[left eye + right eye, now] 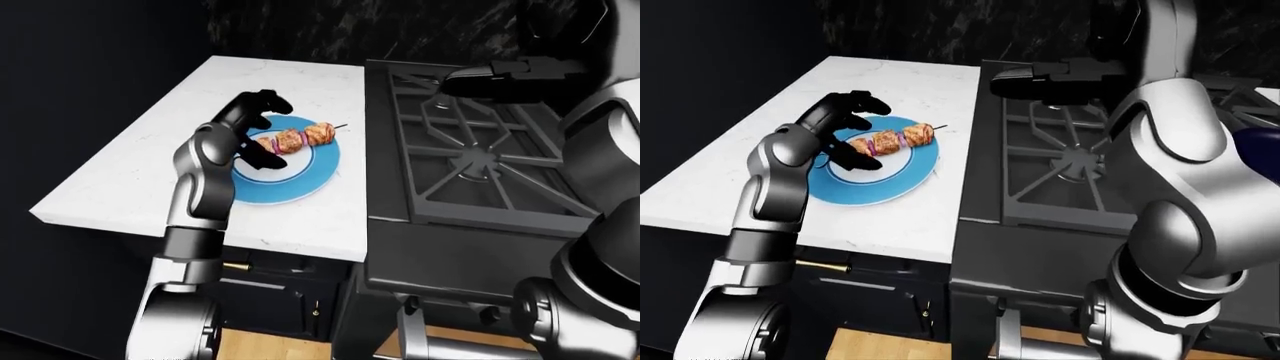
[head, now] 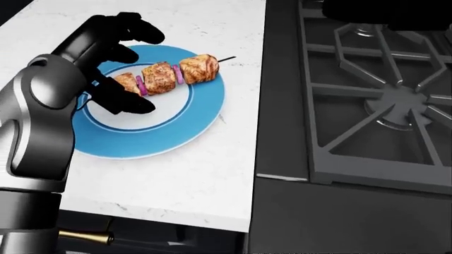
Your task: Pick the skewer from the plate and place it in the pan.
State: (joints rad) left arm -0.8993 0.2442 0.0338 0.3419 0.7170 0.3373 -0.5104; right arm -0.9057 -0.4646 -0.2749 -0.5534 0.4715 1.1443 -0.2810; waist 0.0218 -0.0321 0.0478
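Note:
The skewer (image 2: 169,74), with browned meat chunks and purple onion slices, lies across a blue and white plate (image 2: 176,132) on the white counter. My left hand (image 2: 134,69) is at the skewer's left end. Its upper fingers (image 2: 134,33) arch above the end chunk and its thumb (image 2: 120,100) lies below, spread and not closed round it. My right hand (image 1: 470,79) is a dark shape held out flat over the top of the stove, with nothing in it that I can see. No pan shows clearly in any view.
The white counter (image 2: 191,180) ends at its left and bottom edges. A black stove with iron grates (image 2: 381,100) adjoins it on the right. My bulky right arm (image 1: 1180,195) fills the right of the right-eye view. Dark cabinets (image 1: 280,300) stand below the counter.

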